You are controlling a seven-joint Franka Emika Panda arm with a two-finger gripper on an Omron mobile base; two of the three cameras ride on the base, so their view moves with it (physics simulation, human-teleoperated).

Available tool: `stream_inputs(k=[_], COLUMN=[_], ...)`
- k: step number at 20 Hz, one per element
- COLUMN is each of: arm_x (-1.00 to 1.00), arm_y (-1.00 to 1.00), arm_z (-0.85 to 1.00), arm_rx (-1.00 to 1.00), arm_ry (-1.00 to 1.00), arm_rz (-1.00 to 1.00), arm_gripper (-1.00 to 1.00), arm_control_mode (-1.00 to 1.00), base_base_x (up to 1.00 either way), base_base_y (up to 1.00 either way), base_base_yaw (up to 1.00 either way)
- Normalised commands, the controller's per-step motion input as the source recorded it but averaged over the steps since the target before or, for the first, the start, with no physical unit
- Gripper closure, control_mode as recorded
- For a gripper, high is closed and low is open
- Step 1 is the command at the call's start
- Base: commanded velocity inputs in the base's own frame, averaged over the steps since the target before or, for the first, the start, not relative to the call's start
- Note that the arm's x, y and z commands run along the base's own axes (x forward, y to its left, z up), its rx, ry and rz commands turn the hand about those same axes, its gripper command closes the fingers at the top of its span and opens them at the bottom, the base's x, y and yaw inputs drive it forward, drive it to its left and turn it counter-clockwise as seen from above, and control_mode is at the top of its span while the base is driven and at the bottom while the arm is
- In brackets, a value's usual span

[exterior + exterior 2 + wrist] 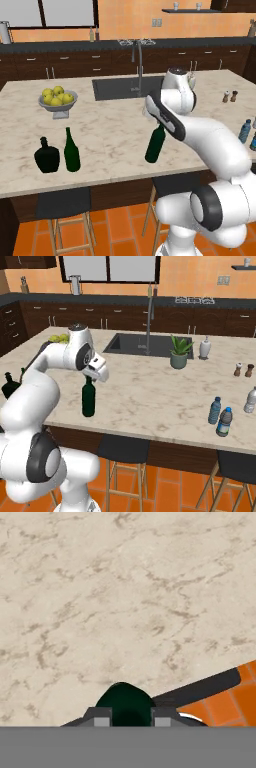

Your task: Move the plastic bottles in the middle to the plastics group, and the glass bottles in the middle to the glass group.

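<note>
1. Hand view: gripper (128, 717) clenched on the tall dark green glass bottle (155, 145), hanging tilted directly beneath it.
2. Squat black bottle (47, 156) and green companion (71, 151) stand well left.

surface (110, 125): beige marble, brown veins
glass bottle (155, 145): dark green
squat bottle (47, 156): near-black
plastic bottles (220, 417): one blue-tinted, one grey with blue label, one whitish
floor (125, 230): orange tiles

Three glass bottles: two tall green ones (155, 146) (71, 151), one squat black one (47, 156) at nine o'clock. Three plastic bottles (214, 410) (224, 422) (251, 400) at three o'clock. Two shakers (238, 370) (249, 370). One fruit bowl (58, 102), one plant (179, 352).
</note>
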Motion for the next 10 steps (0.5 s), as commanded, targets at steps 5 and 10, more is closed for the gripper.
stream_inputs(k=[5,10], arm_x=[-0.27,0.00], arm_y=[1.00,1.00], arm_z=[0.10,0.14], arm_rx=[-0.02,0.00], arm_ry=[-0.05,-0.01], arm_rz=[0.00,0.00], arm_gripper=[1.00,1.00], arm_control_mode=[-1.00,-1.00], base_base_x=[0.00,0.00], base_base_y=[0.00,0.00], base_base_yaw=[0.00,0.00])
